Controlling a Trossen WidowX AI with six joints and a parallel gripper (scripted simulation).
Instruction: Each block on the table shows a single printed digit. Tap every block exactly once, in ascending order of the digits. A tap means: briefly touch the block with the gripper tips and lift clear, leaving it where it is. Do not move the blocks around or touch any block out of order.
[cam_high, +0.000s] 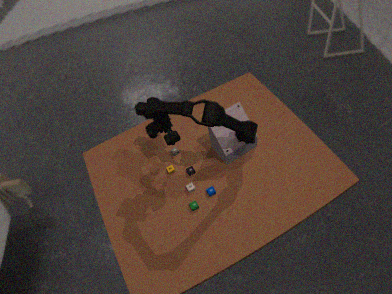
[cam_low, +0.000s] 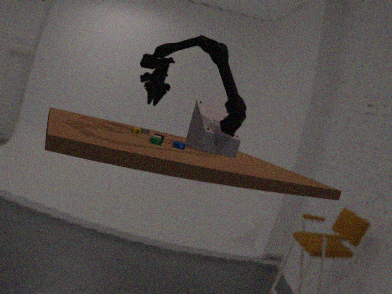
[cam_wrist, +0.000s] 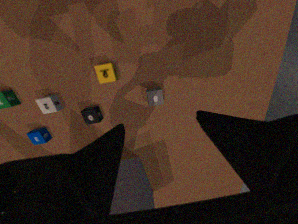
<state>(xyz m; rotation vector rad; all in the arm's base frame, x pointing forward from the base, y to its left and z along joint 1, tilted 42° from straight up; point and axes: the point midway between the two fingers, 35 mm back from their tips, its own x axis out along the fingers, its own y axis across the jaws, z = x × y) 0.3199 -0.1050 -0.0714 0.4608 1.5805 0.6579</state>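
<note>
Several small digit blocks lie on the orange table (cam_high: 290, 165) (cam_low: 85, 144) (cam_wrist: 245, 55): grey (cam_high: 174, 151) (cam_wrist: 155, 96), yellow (cam_high: 170, 169) (cam_low: 136, 130) (cam_wrist: 105, 73), black (cam_high: 190, 171) (cam_wrist: 91, 115), white (cam_high: 190, 187) (cam_wrist: 48, 104), blue (cam_high: 210, 191) (cam_low: 179, 145) (cam_wrist: 39, 135) and green (cam_high: 193, 205) (cam_low: 156, 140) (cam_wrist: 7, 98). My gripper (cam_high: 163, 134) (cam_low: 154, 98) (cam_wrist: 160, 121) is open and empty. It points down and hangs well above the table, roughly over the grey block. The digits are too small to read with certainty.
The arm's grey base pedestal (cam_high: 227, 146) (cam_low: 205, 132) stands on the table behind the blocks. A yellow chair (cam_low: 332, 235) and white frames (cam_high: 336, 26) stand on the floor, away from the table.
</note>
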